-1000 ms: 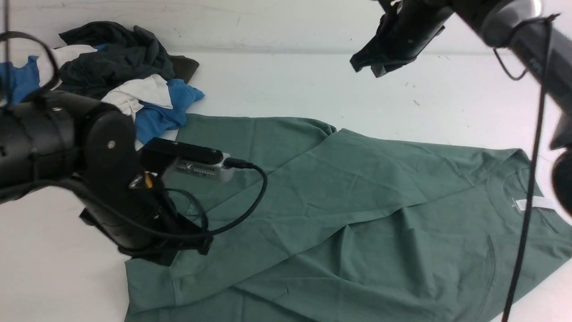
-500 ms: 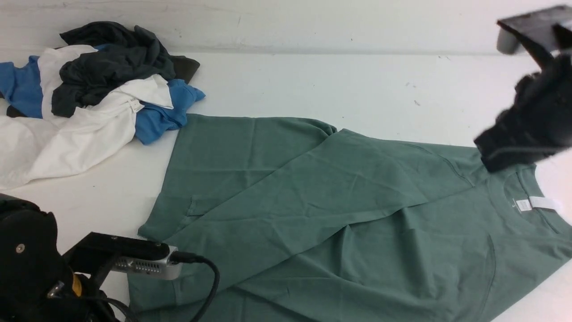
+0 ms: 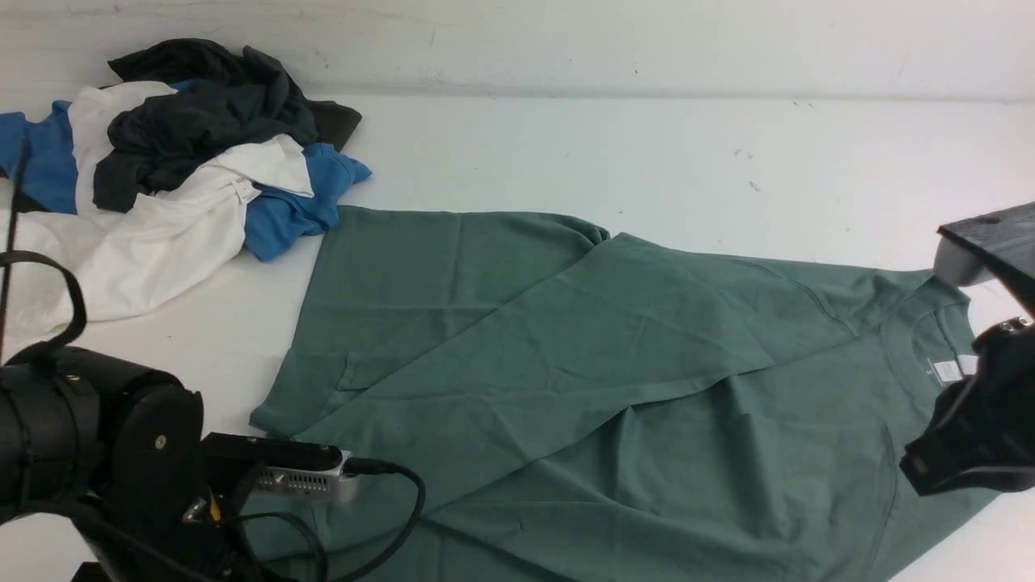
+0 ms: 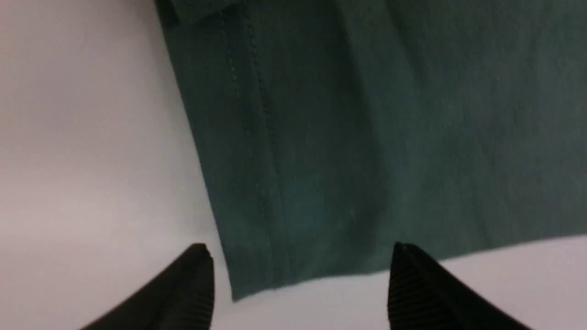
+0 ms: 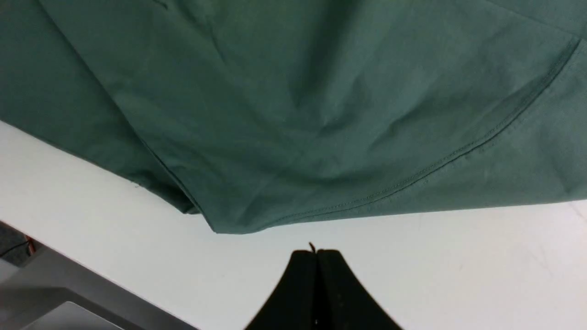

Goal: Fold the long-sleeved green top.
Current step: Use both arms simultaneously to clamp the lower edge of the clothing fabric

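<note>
The green long-sleeved top (image 3: 614,380) lies spread on the white table, its body creased with one part folded diagonally across it. Its neck and white label (image 3: 946,370) point right. My left arm (image 3: 105,453) hangs over the near left corner of the top. In the left wrist view my left gripper (image 4: 299,251) stands open, with the top's stitched hem corner (image 4: 247,256) lying between its fingers, untouched. My right arm (image 3: 970,436) is at the right edge beside the collar. The right gripper (image 5: 316,252) is shut and empty, just off the top's edge (image 5: 321,215).
A pile of blue, white and black garments (image 3: 186,145) lies at the far left, its blue part touching the top's far corner. In the right wrist view the table's near edge (image 5: 69,256) runs close by. Bare table (image 3: 606,153) stretches behind the top.
My left arm pulled back from over the top's left part to its near left corner and its jaws opened. My right arm swung from the far side down to the right edge by the collar.
</note>
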Motion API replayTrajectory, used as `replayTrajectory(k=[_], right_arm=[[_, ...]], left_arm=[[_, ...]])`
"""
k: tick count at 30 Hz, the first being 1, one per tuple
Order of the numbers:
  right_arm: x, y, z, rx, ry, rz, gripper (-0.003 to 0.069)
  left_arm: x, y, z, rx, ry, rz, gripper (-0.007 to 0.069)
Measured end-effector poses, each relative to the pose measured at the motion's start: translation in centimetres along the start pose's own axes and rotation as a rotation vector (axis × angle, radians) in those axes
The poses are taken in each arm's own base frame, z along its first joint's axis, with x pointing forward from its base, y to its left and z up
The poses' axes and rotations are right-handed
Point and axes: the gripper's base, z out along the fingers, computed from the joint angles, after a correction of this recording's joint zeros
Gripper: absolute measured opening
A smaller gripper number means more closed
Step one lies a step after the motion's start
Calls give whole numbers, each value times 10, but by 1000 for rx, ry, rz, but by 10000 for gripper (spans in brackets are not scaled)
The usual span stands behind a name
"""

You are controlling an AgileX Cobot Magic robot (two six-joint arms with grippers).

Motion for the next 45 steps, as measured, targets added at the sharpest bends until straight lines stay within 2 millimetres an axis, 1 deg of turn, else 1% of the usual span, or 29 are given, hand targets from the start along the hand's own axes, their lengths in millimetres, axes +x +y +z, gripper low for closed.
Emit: replayTrajectory(k=[4,7,9,10,12,14,15,16,17,18,20,21,23,25,26,27,29,32,33,35,37,38,39,40,41,42,43,44,45], right_arm=[[-1,3,0,-33,-11,10,-15],[-2,5,0,-51,-17,-10,-15],[-2,6,0,-70,-25,-52,-15],[-2,7,0,-74,-27,-71,-15],[-2,7,0,-75,-28,-90,-15],[-2,7,0,-76,-29,-110,-15],[-2,9,0,-74,-27,-132,-15],[-2,10,0,-74,-26,-141,-15],[-2,13,1,-76,-23,-169,-15],[-2,21,4,-83,-15,-215,-15],[1,31,9,-94,8,-278,-15],[7,43,17,-109,43,-346,-13],[17,55,28,-116,89,-414,-8],[25,64,39,-112,104,-469,2],[26,65,40,-111,105,-474,6],[33,71,51,-102,106,-517,27],[37,73,56,-95,104,-542,46],[44,79,71,-64,47,-612,148],[44,79,71,-64,48,-615,162],[42,82,77,-58,7,-631,268],[41,85,84,-62,16,-640,350],[41,85,85,-61,19,-640,358],[41,88,89,-65,32,-649,386],[42,92,100,-70,73,-672,442],[42,92,101,-70,78,-675,447],[43,97,111,-69,114,-706,477],[43,97,114,-67,125,-711,482],[44,100,124,-57,151,-743,494],[43,100,125,-57,153,-743,495]], left_arm=[[-6,-1,13,-8,26,-28,472],[-8,-1,14,-10,37,-46,460],[-9,-3,15,-5,48,-63,398],[-9,-3,15,-1,49,-67,350],[-9,-3,15,2,49,-69,300],[-10,-4,14,6,40,-69,191],[-9,-3,13,3,30,-61,92],[-9,-3,13,1,29,-59,83],[-8,-2,12,-9,22,-48,53],[-6,1,10,-32,8,-24,26],[-3,4,5,-45,0,-9,22],[2,5,-3,-49,-14,-1,19],[8,6,-14,-42,-42,3,19],[13,7,-23,-36,-61,5,19],[14,7,-23,-37,-58,5,19],[18,8,-29,-36,-65,8,19],[21,9,-32,-38,-65,8,19],[26,11,-38,-48,-77,15,19],[26,11,-39,-48,-78,15,19],[27,12,-40,-52,-78,16,19],[28,12,-40,-52,-77,16,19],[28,12,-40,-52,-76,15,19],[28,12,-40,-53,-75,14,19],[28,12,-40,-54,-73,14,19],[28,12,-40,-54,-73,14,19],[28,12,-40,-55,-71,14,19],[28,12,-40,-55,-71,14,19],[28,12,-40,-54,-72,13,19],[28,12,-40,-54,-72,13,19]])
